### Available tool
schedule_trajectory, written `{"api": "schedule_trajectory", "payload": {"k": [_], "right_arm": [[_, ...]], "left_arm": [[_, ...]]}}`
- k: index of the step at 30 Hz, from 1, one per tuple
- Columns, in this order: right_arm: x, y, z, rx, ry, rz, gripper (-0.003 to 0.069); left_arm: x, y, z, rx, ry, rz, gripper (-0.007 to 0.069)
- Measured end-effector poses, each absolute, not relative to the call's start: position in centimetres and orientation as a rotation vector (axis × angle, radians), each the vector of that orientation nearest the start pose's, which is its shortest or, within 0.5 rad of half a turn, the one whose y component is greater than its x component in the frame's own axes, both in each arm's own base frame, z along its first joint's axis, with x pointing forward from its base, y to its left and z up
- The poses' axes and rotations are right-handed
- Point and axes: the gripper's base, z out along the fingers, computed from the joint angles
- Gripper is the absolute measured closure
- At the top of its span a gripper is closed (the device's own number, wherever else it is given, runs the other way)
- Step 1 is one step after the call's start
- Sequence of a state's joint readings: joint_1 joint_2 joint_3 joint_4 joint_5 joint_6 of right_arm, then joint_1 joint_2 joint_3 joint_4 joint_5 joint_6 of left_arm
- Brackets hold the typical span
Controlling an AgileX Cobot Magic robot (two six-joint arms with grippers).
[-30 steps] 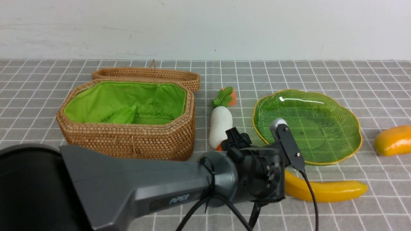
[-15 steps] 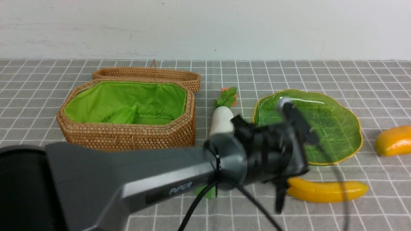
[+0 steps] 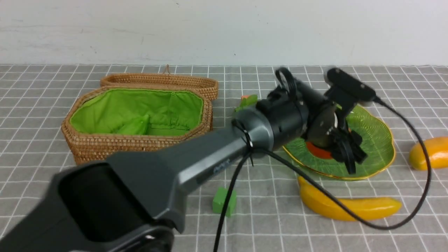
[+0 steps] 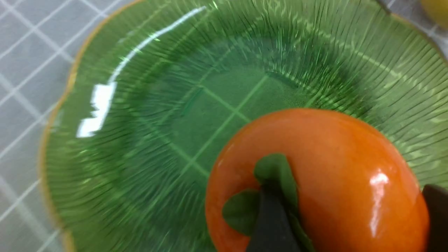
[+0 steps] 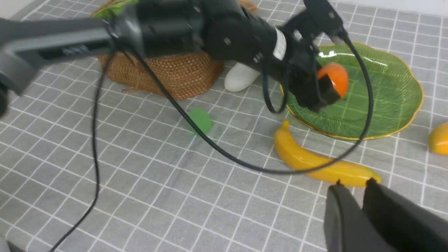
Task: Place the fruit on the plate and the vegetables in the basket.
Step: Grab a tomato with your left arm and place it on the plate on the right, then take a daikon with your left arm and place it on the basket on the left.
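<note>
A: Grey checked cloth over the surface (image 3: 385, 239). Nearest: right pincer (image 5: 354, 182) narrow, nothing in it, parked just short of the banana (image 3: 350, 207). Green cube (image 3: 224, 201) off to the left, not part of the job.
B: Left pincer (image 3: 344, 155)?
A: Clamped on the persimmon (image 4: 325, 182), one finger across the leaf cap. Hanging over the left part of the plate (image 3: 378, 140), apparently clear of the glass.
B: Then lower straight and slow. Glossy round fruit on ribbed glass, so likely to roll if dropped. Aim for the middle dip, cap up, and open only on contact.
A: Agreed. Leave room for the banana, lying in front of the plate, and the mango (image 3: 428, 152), right of it.
B: Lift out vertically afterwards to avoid nudging it.
A: Farther back: radish (image 5: 241, 78) between plate and basket (image 3: 140, 150), not yet moved. White wall behind.
</note>
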State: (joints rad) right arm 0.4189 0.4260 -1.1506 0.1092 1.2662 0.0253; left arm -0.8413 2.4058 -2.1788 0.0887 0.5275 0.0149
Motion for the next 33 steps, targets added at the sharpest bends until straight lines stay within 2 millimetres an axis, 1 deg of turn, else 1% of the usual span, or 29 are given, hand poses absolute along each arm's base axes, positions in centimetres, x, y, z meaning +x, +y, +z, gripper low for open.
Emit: {"api": "schedule_trajectory", "payload": {"k": [2,3,4,6,8,9,11,12,15,17,18,20,21,22,24,25,26,27,28,29,31,32,33], "right_arm": [[-0.7,0.8,43.2,-0.433,1.999,0.412,0.0561],[-0.7,0.8,43.2,-0.433,1.999,0.412,0.0561],[-0.7,0.8,43.2,-0.433,1.999,0.412,0.0561],[-0.7,0.8,43.2,-0.433,1.999,0.413,0.0561],[-0.7,0.8,43.2,-0.433,1.999,0.413,0.0561],[-0.7,0.8,43.2,-0.433,1.999,0.413,0.0561],[-0.7,0.8,43.2,-0.432,1.999,0.413,0.0561],[-0.7,0.8,43.2,-0.432,1.999,0.413,0.0561],[-0.7,0.8,43.2,-0.431,1.998,0.414,0.0561],[-0.7,0.8,43.2,-0.431,1.998,0.414,0.0561],[-0.7,0.8,43.2,-0.431,1.998,0.414,0.0561],[-0.7,0.8,43.2,-0.431,1.998,0.414,0.0561],[-0.7,0.8,43.2,-0.431,1.998,0.414,0.0561],[-0.7,0.8,43.2,-0.432,1.998,0.417,0.0561],[-0.7,0.8,43.2,-0.432,1.997,0.419,0.0561],[-0.7,0.8,43.3,-0.432,1.996,0.420,0.0561],[-0.7,0.8,43.3,-0.430,1.991,0.420,0.0559],[-0.7,0.8,43.3,-0.430,1.991,0.421,0.0557],[-0.7,0.8,43.3,-0.430,1.991,0.421,0.0557],[-0.7,0.8,43.3,-0.431,1.991,0.424,0.0557],[-0.7,0.9,43.3,-0.433,1.991,0.430,0.0557],[-0.7,0.9,43.3,-0.433,1.989,0.434,0.0557],[-0.7,0.9,43.3,-0.433,1.989,0.434,0.0557]], "left_arm": [[37.7,-41.8,20.1,0.997,2.013,-0.365,0.0139],[37.7,-41.9,20.1,0.998,2.009,-0.368,0.0132],[37.7,-42.0,20.1,0.992,2.000,-0.374,0.0088],[37.7,-42.0,20.2,0.990,1.995,-0.377,0.0041],[37.7,-41.9,20.8,0.984,1.986,-0.381,-0.0018],[37.6,-41.8,21.3,0.983,1.988,-0.379,-0.0034],[37.3,-41.4,22.7,0.985,1.997,-0.374,-0.0042],[37.3,-41.3,23.0,0.984,1.995,-0.374,-0.0041],[36.4,-40.3,25.7,0.995,2.038,-0.354,-0.0018],[35.6,-39.2,27.6,0.996,2.103,-0.335,0.0029],[35.3,-38.7,28.0,0.990,2.152,-0.324,0.0049],[34.5,-36.8,29.5,0.952,2.293,-0.284,0.0134],[34.5,-35.7,30.0,0.930,2.358,-0.250,0.0181],[34.8,-34.9,30.1,0.902,2.395,-0.227,0.0213],[35.8,-33.6,29.7,0.838,2.455,-0.182,0.0244],[36.1,-33.4,29.6,0.824,2.461,-0.166,0.0246],[37.0,-32.8,28.8,0.780,2.478,-0.126,0.0245],[37.9,-32.3,27.9,0.737,2.483,-0.071,0.0230],[38.1,-32.1,27.8,0.733,2.478,-0.051,0.0228],[38.9,-31.9,27.0,0.708,2.470,0.009,0.0206],[39.6,-31.8,26.0,0.681,2.457,0.068,0.0174],[40.4,-32.0,24.6,0.650,2.439,0.109,0.0124],[40.4,-32.0,24.6,0.646,2.435,0.110,0.0124]]}}
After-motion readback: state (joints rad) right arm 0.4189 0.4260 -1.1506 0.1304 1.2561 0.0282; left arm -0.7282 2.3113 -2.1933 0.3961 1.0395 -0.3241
